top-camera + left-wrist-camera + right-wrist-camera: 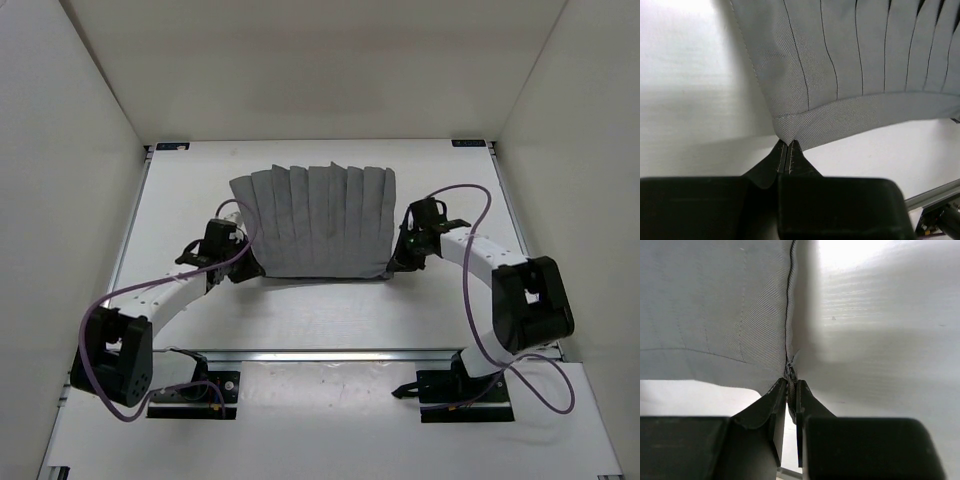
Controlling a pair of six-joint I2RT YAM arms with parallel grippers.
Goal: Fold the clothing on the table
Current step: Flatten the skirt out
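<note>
— White table point(320, 320) around the jaws?
— Open surface outside and behind both. The clothing point(318, 222) spreads ahead, between them. Left gripper point(786, 146) is closed tight on its near-left corner, and right gripper point(791, 382) is pinched on the near-right edge.

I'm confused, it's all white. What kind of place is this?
Probably a robot test booth: white walls around a white table, with a left arm and right arm gripping grey clothing.

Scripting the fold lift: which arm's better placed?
Left, marginally: left gripper cleanly pinches the near corner tip of the grey pleated fabric garment; right gripper also grips, but on a bunched side edge.
</note>
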